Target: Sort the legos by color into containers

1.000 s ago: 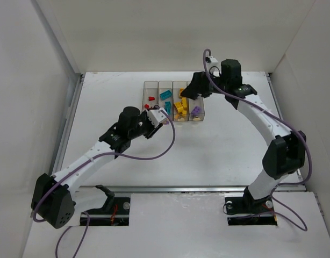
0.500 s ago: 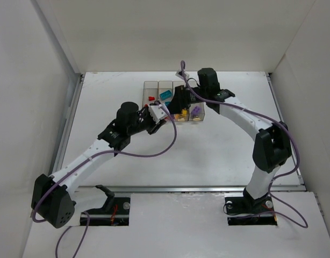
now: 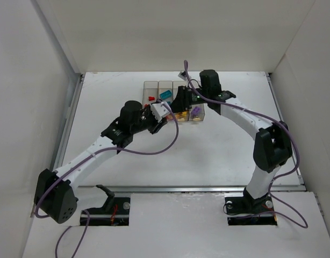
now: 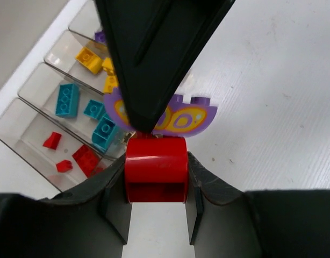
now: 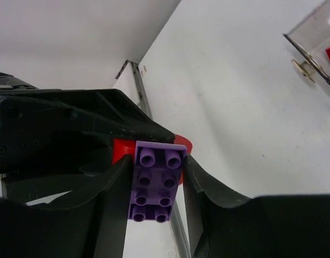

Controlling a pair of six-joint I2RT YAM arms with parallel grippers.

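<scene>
Two hands meet on one clump, held off the bench [image 3: 219, 150] just at the near end of the containers [image 4: 33, 124]. My left hand [image 4: 156, 185] is clenched on the red brick [image 4: 156, 158]. My right hand [image 5: 157, 174] pinches the purple brick [image 5: 154, 201] stuck to it, butterfly print on its side. Loose legos [image 4: 65, 99] lie in the bins: red, teal and yellow, each colour in its own compartment.

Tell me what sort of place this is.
Probably a lab test cell: plain white walls box in a white table, a left arm and a right arm are bolted at its near edge, and the workpieces are toy legos in clear containers.
</scene>
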